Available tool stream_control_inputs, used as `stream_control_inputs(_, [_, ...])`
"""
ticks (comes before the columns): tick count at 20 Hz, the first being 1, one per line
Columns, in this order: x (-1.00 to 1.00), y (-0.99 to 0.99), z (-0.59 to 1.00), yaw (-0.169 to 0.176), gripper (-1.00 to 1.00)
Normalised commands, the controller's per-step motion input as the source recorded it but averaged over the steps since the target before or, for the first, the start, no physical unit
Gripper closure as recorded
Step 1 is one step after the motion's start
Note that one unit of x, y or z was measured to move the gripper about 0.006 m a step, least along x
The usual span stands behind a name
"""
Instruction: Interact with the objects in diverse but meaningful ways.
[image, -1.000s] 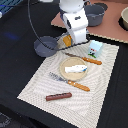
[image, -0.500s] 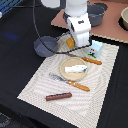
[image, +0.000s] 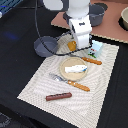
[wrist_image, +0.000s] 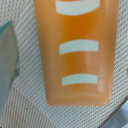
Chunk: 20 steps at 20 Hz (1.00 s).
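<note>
From the exterior view's left, a grey saucepan (image: 44, 47) is seen holding nothing visible, then a yellow block (image: 72, 45) beneath the gripper (image: 80, 44), whose jaw state cannot be told, then a plate (image: 64, 73) bearing a white tube (image: 75, 69).

Black tabletop (image: 17, 45), striped beige placemat (image: 45, 82), brown board (image: 112, 27)

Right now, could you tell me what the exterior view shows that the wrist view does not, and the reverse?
Only the exterior view shows the plate, the fork, the brown sausage stick, the grey saucepan and the arm. Only the wrist view shows the white curved stripes on the orange block up close. Both show that orange block under the gripper, lying on the striped placemat.
</note>
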Motion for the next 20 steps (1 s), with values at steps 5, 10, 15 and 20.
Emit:
stream_control_inputs(5, [-0.03, 0.12, 0.73, 0.000, -1.00])
stream_control_inputs(10, [-0.20, 0.00, 0.66, 0.000, -1.00])
stream_control_inputs(15, [-0.21, -0.14, 0.45, 0.000, -1.00])
stream_control_inputs(20, [0.05, -0.17, 0.47, -0.041, -1.00])
